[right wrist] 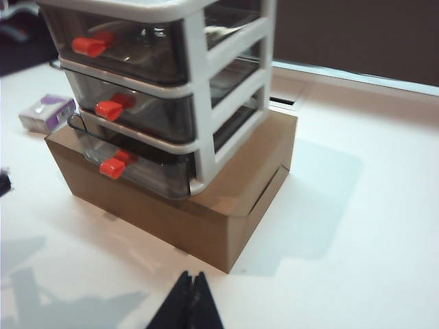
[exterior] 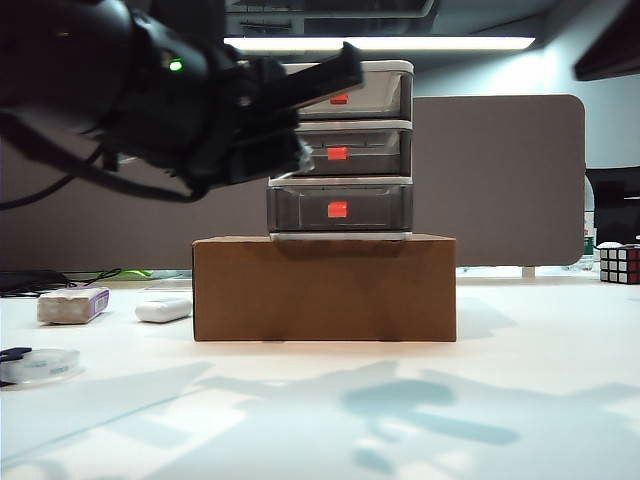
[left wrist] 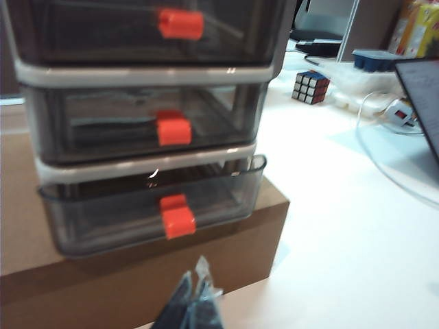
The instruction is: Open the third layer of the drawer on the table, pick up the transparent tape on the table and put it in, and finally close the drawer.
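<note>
The drawer point(exterior: 340, 150), a light grey three-tier cabinet, stands on a brown cardboard box point(exterior: 325, 288). Its third layer point(exterior: 340, 208) point(left wrist: 151, 212) point(right wrist: 130, 164), the lowest one with a red handle point(left wrist: 178, 218), juts out slightly from the frame. The transparent tape point(exterior: 38, 365) lies on the white table point(exterior: 400, 420) at the near left. My left gripper point(exterior: 298, 158) point(left wrist: 194, 274) is shut and empty, in front of the cabinet, with its tips toward the drawers around the third layer. In the right wrist view, my right gripper point(right wrist: 192, 277) is shut and empty above the table, off the box's near corner.
A grey block with a purple label point(exterior: 73, 305) point(right wrist: 44, 112) and a white oblong bar point(exterior: 163, 309) lie left of the box. A Rubik's cube point(exterior: 620, 263) point(left wrist: 311, 87) sits far right. A dark partition point(exterior: 500, 180) stands behind the cabinet. Cables point(left wrist: 384, 137) lie beyond the cube.
</note>
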Controlling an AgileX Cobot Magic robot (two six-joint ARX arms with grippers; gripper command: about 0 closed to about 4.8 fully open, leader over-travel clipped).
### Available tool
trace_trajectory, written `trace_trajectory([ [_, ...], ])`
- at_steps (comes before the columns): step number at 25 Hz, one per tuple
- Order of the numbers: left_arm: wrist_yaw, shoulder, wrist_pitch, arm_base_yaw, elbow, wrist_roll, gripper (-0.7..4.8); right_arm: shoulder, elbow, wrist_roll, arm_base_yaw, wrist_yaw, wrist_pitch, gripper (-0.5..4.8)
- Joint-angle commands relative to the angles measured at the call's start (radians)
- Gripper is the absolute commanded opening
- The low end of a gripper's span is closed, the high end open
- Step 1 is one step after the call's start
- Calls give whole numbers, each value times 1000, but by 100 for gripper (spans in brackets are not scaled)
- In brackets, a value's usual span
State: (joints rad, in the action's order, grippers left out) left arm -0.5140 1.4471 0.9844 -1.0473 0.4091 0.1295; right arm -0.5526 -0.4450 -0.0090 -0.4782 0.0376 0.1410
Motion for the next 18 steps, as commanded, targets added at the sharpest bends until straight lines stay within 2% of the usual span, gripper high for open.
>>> trace_trajectory([
  [1,21,-5,26,3,2,1,-5,-176,-110,-104,-4,-64,15,-5],
  [5,28,-4,14,3,1,1,-5,-293,-174,-96,-5,-95,-39,-5],
  [9,19,6,11,3,8,63,-5,-363,-179,-89,-4,-244,-174,-5],
  [11,-29,33,12,3,21,83,-5,-388,-179,-89,-5,-243,-218,-5],
  [13,-172,94,13,-1,48,112,-5,-414,-179,-89,-6,-248,-263,-5],
  [15,-229,141,25,-3,66,148,-4,-418,-179,-89,-6,-246,-286,-5],
  [18,-253,217,76,-5,95,174,0,-418,-179,-95,-5,-246,-344,-5],
])
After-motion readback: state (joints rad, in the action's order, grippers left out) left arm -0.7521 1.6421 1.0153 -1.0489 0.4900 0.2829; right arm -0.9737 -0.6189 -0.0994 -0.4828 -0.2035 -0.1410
